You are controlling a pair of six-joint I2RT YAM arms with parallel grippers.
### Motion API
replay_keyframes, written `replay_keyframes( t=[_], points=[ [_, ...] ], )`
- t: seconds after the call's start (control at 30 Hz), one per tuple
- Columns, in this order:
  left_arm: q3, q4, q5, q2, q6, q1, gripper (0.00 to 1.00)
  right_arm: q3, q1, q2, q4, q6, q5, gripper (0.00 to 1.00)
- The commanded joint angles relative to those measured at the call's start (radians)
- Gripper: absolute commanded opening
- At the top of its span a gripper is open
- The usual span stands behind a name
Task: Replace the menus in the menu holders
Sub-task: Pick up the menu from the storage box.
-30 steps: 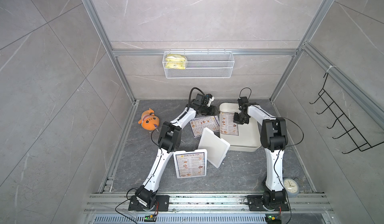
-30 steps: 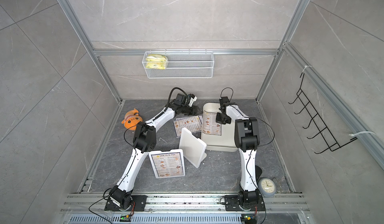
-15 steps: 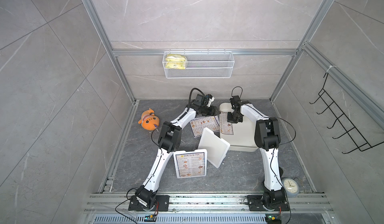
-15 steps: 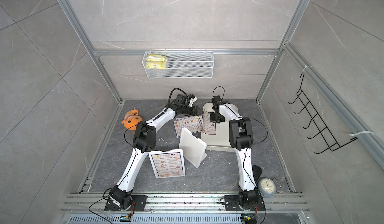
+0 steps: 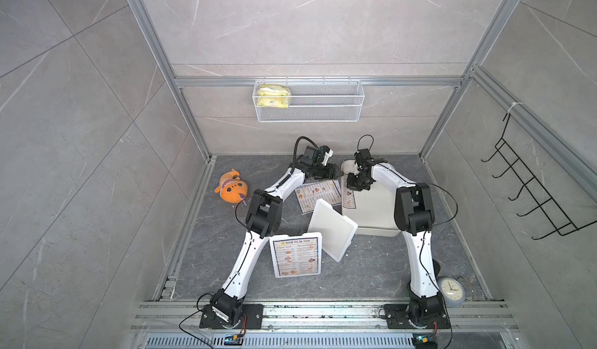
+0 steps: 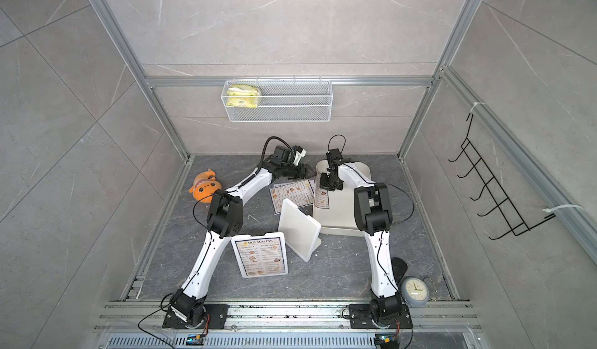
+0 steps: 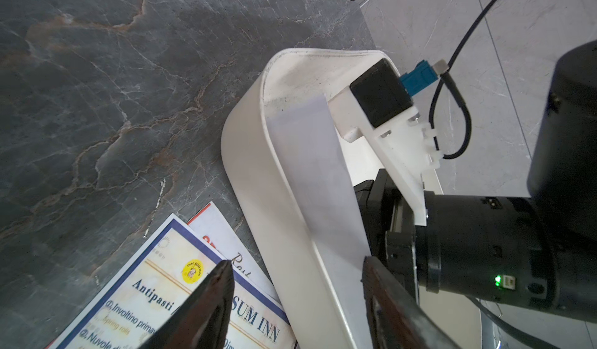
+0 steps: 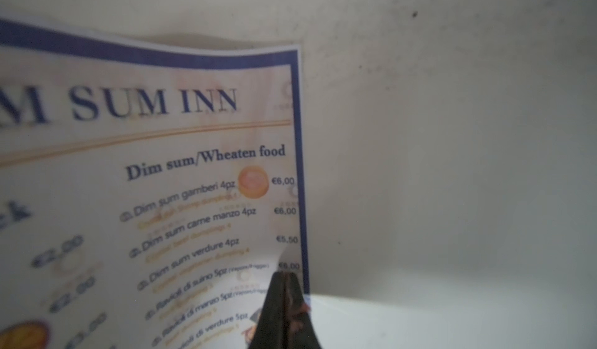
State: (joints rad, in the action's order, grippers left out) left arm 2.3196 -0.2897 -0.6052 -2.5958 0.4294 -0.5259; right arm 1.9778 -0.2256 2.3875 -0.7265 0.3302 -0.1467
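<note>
Cream tray (image 5: 378, 208) holding menu (image 5: 349, 199), wire basket (image 5: 326, 113) holding yellow packet (image 5: 273, 97)

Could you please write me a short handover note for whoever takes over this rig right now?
Left gripper: open, empty, at the tray corner above the loose menus.
Right gripper: shut on the edge of a DIM SUM INN menu, over the tray.
Things: two loose menus overlap on the table; the front holder stands propped up with a menu inside; the other holder is tilted, back up, beside the tray.
Done: one holder looks emptied.
Left: put replacement menus into the holders.
</note>
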Motion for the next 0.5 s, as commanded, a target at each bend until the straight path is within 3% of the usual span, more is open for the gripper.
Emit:
replay_keyframes(
  t=[0.0,0.47],
  points=[
    [-0.009,0.069,-0.022,0.049,0.041,-0.004,0.66,-0.057,-0.018,0.011,0.016,0.030,-0.050,0.00],
    [0.007,0.138,-0.031,0.061,0.090,-0.008,0.59,-0.114,-0.017,-0.020,0.098,0.056,-0.092,0.00]
  ],
)
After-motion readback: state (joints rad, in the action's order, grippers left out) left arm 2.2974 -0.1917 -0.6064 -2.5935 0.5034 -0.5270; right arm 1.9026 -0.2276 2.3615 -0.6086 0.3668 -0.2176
